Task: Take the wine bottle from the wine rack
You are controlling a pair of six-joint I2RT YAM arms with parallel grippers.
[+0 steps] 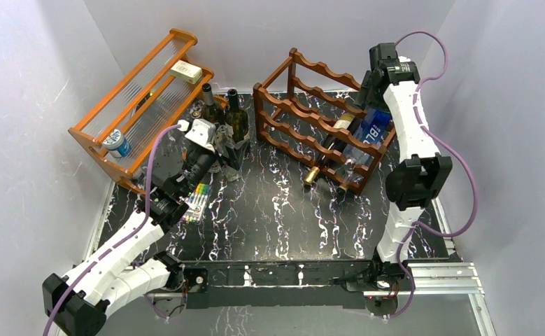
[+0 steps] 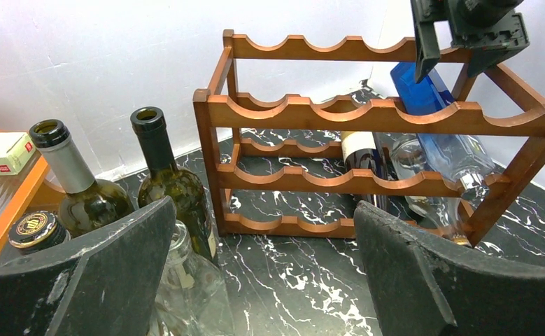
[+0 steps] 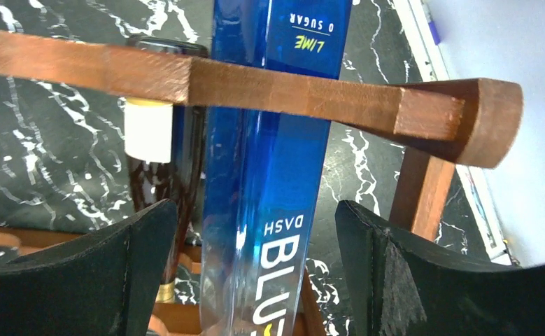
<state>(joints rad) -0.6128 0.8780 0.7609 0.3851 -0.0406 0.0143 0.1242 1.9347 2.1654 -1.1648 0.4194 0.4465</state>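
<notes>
The dark reddish-brown wine rack (image 1: pixel 310 89) stands at the back right of the table, also in the left wrist view (image 2: pixel 290 112). A blue wine bottle (image 1: pixel 371 133) lettered BLU DASH lies tilted in its upper right cradle (image 2: pixel 439 119). My right gripper (image 1: pixel 369 103) hangs over the bottle's base end. In the right wrist view it (image 3: pixel 257 210) is open, one finger on each side of the blue bottle (image 3: pixel 276 140), with gaps on both sides. A rack rail (image 3: pixel 255 87) crosses above the bottle. My left gripper (image 1: pixel 231 149) is open and holds nothing (image 2: pixel 264 210).
A dark bottle with a white label (image 1: pixel 332 143) and a clear bottle (image 2: pixel 423 157) also lie in the rack. Four bottles (image 2: pixel 171 182) stand by my left gripper. A lighter orange shelf (image 1: pixel 136 91) at the back left carries a small box (image 1: pixel 185 70). A marker pack (image 1: pixel 198 199) lies below.
</notes>
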